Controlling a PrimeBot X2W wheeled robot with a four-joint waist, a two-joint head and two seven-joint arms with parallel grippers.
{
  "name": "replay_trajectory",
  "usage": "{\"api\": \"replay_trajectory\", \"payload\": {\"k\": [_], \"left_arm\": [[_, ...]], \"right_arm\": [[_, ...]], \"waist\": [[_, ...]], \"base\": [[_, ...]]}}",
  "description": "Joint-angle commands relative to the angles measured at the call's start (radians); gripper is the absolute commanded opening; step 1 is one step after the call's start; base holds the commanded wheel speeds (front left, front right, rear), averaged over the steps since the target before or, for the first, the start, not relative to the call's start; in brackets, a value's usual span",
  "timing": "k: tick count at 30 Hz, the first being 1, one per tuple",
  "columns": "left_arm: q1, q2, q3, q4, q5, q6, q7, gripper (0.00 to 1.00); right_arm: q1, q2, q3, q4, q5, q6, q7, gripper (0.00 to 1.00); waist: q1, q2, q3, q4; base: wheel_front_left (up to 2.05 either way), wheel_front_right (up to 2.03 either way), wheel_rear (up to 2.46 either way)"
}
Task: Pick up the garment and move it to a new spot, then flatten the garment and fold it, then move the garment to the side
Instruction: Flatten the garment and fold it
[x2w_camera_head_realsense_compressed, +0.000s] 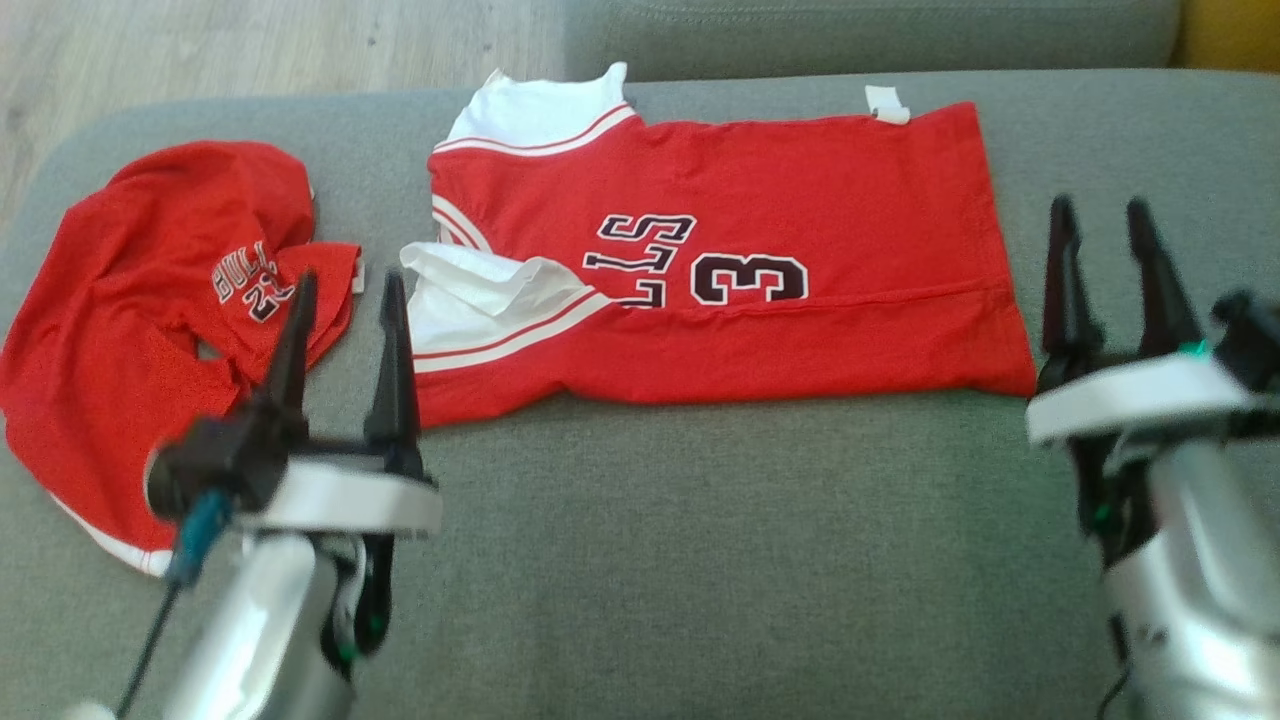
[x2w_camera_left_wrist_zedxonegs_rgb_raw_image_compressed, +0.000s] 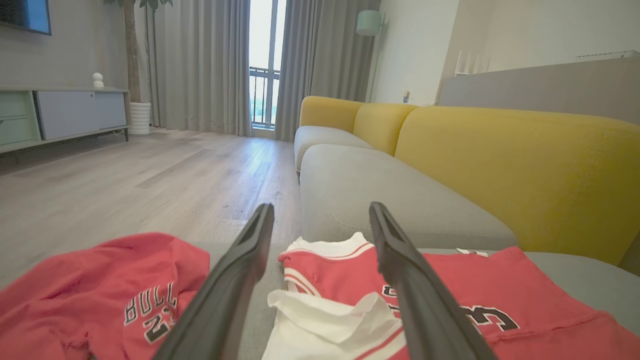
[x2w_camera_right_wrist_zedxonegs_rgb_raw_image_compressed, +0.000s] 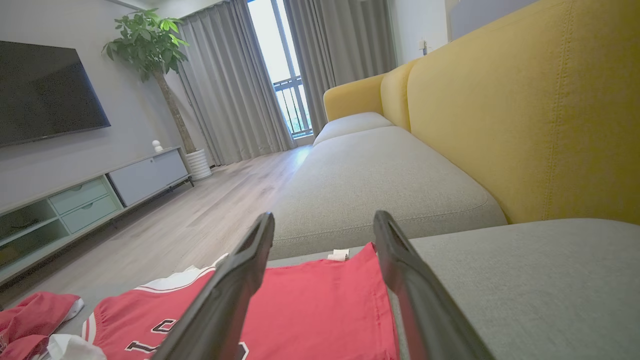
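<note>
Currently: jersey (x2w_camera_head_realsense_compressed: 800, 180) (x2w_camera_left_wrist_zedxonegs_rgb_raw_image_compressed: 500, 285) (x2w_camera_right_wrist_zedxonegs_rgb_raw_image_compressed: 310, 300) lies mid-cushion, folded lengthwise into a long flat rectangle, neck end towards the robot's left, hem towards its right. Fabric is a red knit. White sleeves with red-striped trim, the near sleeve puckered and standing up a little. Black-and-white print reads "LLS" and "3", cut by the fold. Small white tag (x2w_camera_head_realsense_compressed: 887, 103) at the far hem corner.

Second red garment (x2w_camera_head_realsense_compressed: 130, 280) (x2w_camera_left_wrist_zedxonegs_rgb_raw_image_compressed: 75, 290) (x2w_camera_right_wrist_zedxonegs_rgb_raw_image_compressed: 35, 310) sits crumpled at the left end, apart from the jersey, with a strip of cushion between them. Cushion (x2w_camera_head_realsense_compressed: 700, 550) is a grey, coarse weave with rounded edges. Sofa back (x2w_camera_left_wrist_zedxonegs_rgb_raw_image_compressed: 525, 165) is yellow, and the floor (x2w_camera_left_wrist_zedxonegs_rgb_raw_image_compressed: 125, 185) is pale wood plank.

Left jaws: spread wide, nothing between them. Fingers (x2w_camera_head_realsense_compressed: 288, 345) are long, dark and tapered, their tips over the gap between the garment and the jersey's near sleeve. Contact with the cloth cannot be told.

Right jaws: spread wide, holding nothing. Fingers (x2w_camera_head_realsense_compressed: 1063, 280) are just beside the hem, over bare cushion.

Both silver forearms rise from the bottom edge, fingers pointing away from the robot. Wrist views look low along the seat.
</note>
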Motion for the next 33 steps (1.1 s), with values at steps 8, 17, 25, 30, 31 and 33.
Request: {"api": "replay_trajectory", "payload": {"k": [8,17,25,30,31,33], "left_arm": [[0.103,-0.061,0.102,-0.033,0.072,-0.012,-0.006,1.0],[0.106,-0.104,0.145,0.034,0.122,-0.067,-0.006,1.0],[0.012,-0.088,0.141,0.193,0.145,-0.064,0.059,1.0],[-0.079,-0.068,0.132,0.334,0.155,-0.05,0.166,1.0],[-0.096,-0.063,0.129,0.363,0.158,-0.047,0.185,1.0],[-0.125,-0.058,0.126,0.414,0.16,-0.043,0.217,1.0]], "right_arm": [[0.177,0.114,-0.085,-0.173,-0.132,0.008,-0.011,1.0],[0.213,0.134,-0.102,-0.211,-0.158,0.008,-0.011,1.0],[0.189,0.136,-0.094,-0.242,-0.149,0.008,-0.01,1.0],[0.176,0.136,-0.086,-0.245,-0.14,0.008,-0.009,1.0],[0.174,0.136,-0.085,-0.244,-0.139,0.008,-0.009,1.0],[0.166,0.136,-0.082,-0.243,-0.138,0.008,-0.01,1.0]], "waist": [[0.0002,0.0,-0.034,-0.013],[0.0002,0.0,-0.026,-0.024],[0.0002,0.0,0.041,-0.049],[0.0002,0.0,0.091,-0.065],[0.0002,0.0,0.099,-0.068],[0.0002,0.0,0.111,-0.074]], "base": [[0.0,0.0,0.0],[0.0,0.0,0.0],[0.0,0.0,0.0],[0.0,0.0,0.0],[0.0,0.0,0.0],[0.0,0.0,0.0]]}}
